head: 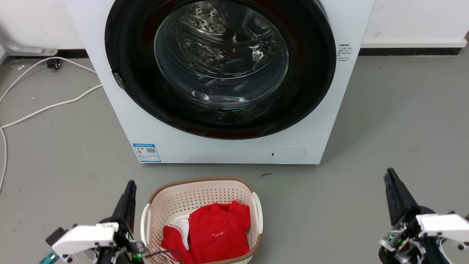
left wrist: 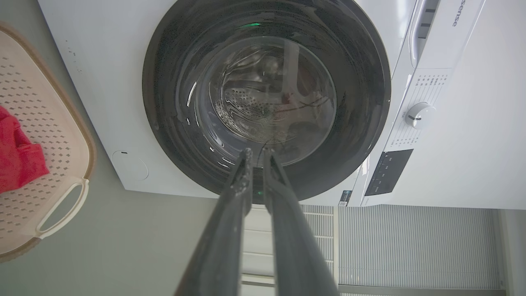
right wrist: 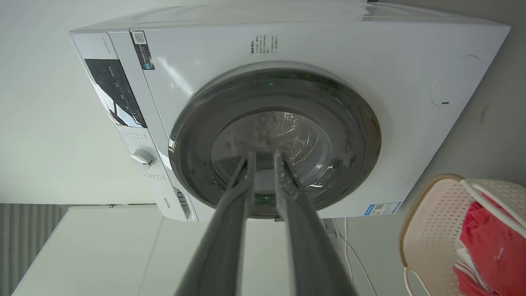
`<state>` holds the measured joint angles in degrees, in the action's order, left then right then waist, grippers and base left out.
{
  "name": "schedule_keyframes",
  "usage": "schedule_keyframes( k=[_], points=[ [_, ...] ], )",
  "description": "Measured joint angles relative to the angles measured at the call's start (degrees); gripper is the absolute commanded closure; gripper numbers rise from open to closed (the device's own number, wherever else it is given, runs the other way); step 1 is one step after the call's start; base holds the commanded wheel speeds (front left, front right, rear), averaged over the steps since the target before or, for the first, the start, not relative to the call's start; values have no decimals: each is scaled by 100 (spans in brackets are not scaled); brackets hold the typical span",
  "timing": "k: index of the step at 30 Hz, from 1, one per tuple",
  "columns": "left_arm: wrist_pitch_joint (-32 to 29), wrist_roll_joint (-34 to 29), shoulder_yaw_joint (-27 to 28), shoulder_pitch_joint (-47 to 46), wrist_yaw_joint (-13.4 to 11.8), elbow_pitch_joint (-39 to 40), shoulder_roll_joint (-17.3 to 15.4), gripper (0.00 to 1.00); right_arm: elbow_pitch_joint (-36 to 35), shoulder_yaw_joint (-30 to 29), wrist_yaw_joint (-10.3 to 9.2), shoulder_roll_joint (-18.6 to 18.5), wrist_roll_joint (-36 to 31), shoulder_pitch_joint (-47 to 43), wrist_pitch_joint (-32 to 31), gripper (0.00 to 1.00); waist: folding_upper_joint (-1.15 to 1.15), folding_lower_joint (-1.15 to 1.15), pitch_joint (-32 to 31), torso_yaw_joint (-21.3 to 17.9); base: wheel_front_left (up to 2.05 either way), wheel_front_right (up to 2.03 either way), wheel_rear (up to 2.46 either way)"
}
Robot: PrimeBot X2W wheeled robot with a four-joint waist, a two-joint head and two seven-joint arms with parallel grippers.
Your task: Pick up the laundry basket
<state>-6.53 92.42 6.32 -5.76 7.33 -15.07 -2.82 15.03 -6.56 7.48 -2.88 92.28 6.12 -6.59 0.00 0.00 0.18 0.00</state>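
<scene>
The laundry basket (head: 199, 196) is cream-white and perforated with a brown woven rim. It stands on the grey floor before the washing machine, with a red garment (head: 220, 234) inside. My left gripper (head: 130, 185) hovers just left of the basket's left handle (head: 145, 220), fingers close together and holding nothing. My right gripper (head: 390, 175) is well off to the basket's right, also holding nothing. The left wrist view shows my left gripper (left wrist: 257, 154) aimed at the machine door, with the basket (left wrist: 49, 135) at the left edge. In the right wrist view, my right gripper (right wrist: 265, 157) points likewise, the basket (right wrist: 431, 218) at lower right.
A white front-loading washing machine (head: 227, 150) with a shut dark glass door (head: 220, 62) stands just behind the basket. White cables (head: 47, 106) trail over the floor at the left. Open grey floor (head: 384, 121) lies to the right of the machine.
</scene>
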Motion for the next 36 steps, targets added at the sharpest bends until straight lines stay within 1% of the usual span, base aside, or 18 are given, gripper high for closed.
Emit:
schedule_keyframes(
  k=[5,8,13,19,25,30,36],
  points=[
    [77,-60,-31,149,-2,-110,19,0,121,1,0,11,-35,-164,80,0,0,0,2,0,0,0,0],
    [167,-285,-21,150,-4,-44,20,0,82,-13,0,13,-291,-167,160,0,0,0,4,-2,0,0,0],
    [303,-938,-38,165,-91,143,19,0,-116,-34,0,14,-1045,-204,303,0,0,0,9,-7,0,0,0],
    [456,-1809,-182,208,-274,355,19,0,-342,-12,0,15,-1952,-298,459,0,0,0,6,-12,0,0,0],
    [602,-2528,-292,292,-419,480,18,0,-501,46,0,16,-2802,-428,606,0,0,0,-4,-12,0,0,0],
    [716,-3043,-383,326,-482,567,18,0,-623,83,0,16,-3432,-510,715,0,0,0,-9,-5,0,0,0],
    [836,-3618,-458,373,-489,676,15,0,-761,102,0,16,-4108,-616,844,0,0,0,-14,3,0,0,0]
  ],
)
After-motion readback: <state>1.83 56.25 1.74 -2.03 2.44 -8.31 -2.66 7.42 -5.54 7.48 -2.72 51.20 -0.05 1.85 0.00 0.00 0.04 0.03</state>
